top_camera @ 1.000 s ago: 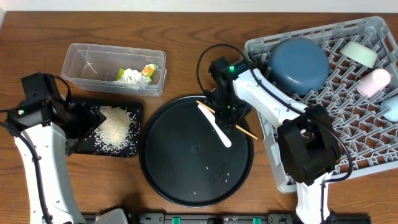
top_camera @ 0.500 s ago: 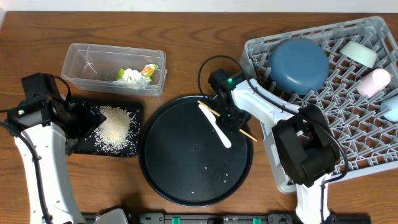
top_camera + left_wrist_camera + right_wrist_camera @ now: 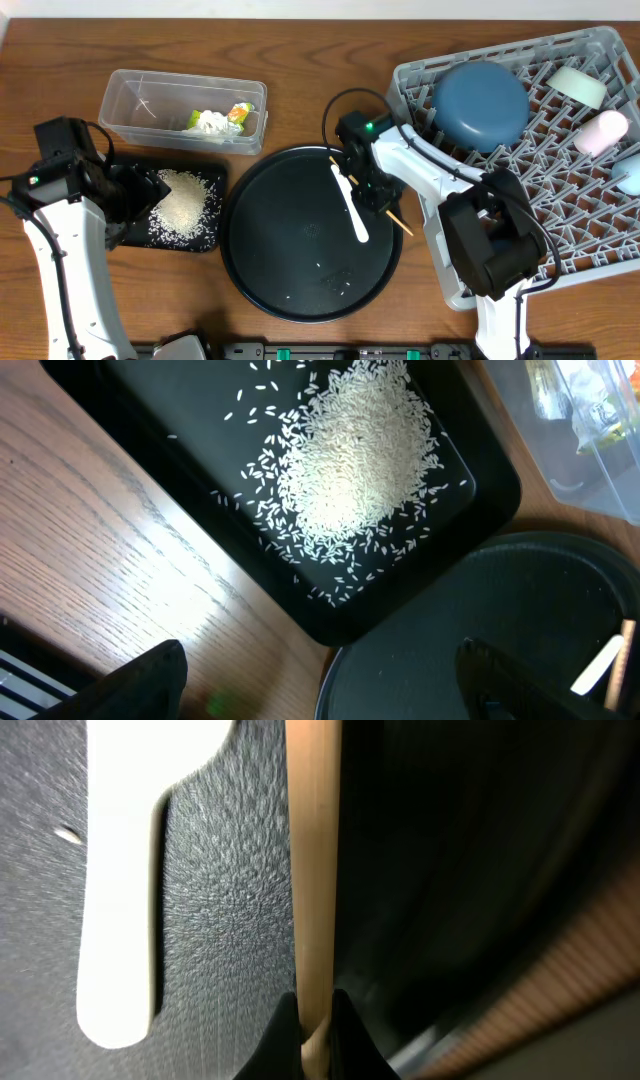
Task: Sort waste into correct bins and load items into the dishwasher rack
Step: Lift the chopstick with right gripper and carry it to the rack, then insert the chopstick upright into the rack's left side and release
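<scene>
**Left of frame.** Left end effector [image 3: 320, 652] is spread wide, holds nothing and hangs over the black tray [image 3: 205, 243]. Rice [image 3: 183, 207] is heaped in that tray, with stray grains around the heap.

**Upper left.** Clear tub [image 3: 125, 100] holds the tissue [image 3: 207, 122] and wrapper [image 3: 240, 112].

**Centre.** Round tray [image 3: 290, 270] has a few grains on it. Knife [image 3: 350, 205] lies on its right part.

**Right of centre.** Right end effector [image 3: 370, 192] is pressed together on a chopstick [image 3: 312, 870], just beside the knife. Cannot tell whether both sticks are caught.

**Right.** Rack [image 3: 520, 270] already holds the dark blue plate [image 3: 480, 103] and cups [image 3: 600, 130].

**Risk (judgement).**
- The thin stick may pivot or slip in so narrow a pinch.
- A lift could nudge the knife.
- The stick's lower end could catch the round tray's rim.

**Room.** The rack wall is near on the right, so lift before crossing. Open counter [image 3: 300, 60] lies above the round tray.
</scene>
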`<control>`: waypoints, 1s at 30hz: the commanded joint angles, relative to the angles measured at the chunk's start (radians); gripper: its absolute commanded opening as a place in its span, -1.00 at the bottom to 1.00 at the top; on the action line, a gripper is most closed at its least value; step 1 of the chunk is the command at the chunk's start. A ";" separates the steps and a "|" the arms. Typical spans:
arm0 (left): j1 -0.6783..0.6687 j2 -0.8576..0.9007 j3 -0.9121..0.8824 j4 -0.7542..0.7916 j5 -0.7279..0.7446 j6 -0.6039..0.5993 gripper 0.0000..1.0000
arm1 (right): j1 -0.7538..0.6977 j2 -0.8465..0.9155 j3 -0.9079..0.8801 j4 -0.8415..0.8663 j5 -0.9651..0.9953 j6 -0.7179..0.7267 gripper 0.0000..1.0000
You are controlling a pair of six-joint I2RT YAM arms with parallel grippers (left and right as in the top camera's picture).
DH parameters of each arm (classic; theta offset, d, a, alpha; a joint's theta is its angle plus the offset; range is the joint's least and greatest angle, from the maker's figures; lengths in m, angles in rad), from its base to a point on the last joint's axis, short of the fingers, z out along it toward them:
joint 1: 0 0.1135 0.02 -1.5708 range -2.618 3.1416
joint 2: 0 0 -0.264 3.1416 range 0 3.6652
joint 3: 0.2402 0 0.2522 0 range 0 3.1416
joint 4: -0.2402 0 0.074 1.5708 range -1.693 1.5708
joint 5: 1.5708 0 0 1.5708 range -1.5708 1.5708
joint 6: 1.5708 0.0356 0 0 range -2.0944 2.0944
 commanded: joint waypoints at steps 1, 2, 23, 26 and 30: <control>0.005 0.003 -0.006 -0.005 -0.013 0.005 0.74 | 0.006 -0.057 0.111 -0.013 0.004 0.049 -0.97; 0.005 0.003 -0.006 -0.005 -0.013 0.005 0.74 | 0.003 -0.079 0.135 -0.015 0.004 0.055 -0.97; 0.005 0.003 -0.006 0.002 -0.013 0.005 0.74 | -0.306 -0.298 0.095 -0.143 0.004 0.075 -0.97; 0.005 0.003 -0.006 0.002 -0.013 0.006 0.74 | -0.305 -0.298 0.006 -0.090 0.004 0.076 -0.97; 0.005 0.003 -0.006 0.002 -0.013 0.005 0.74 | -0.306 -0.298 -0.097 -0.008 0.004 0.080 -0.97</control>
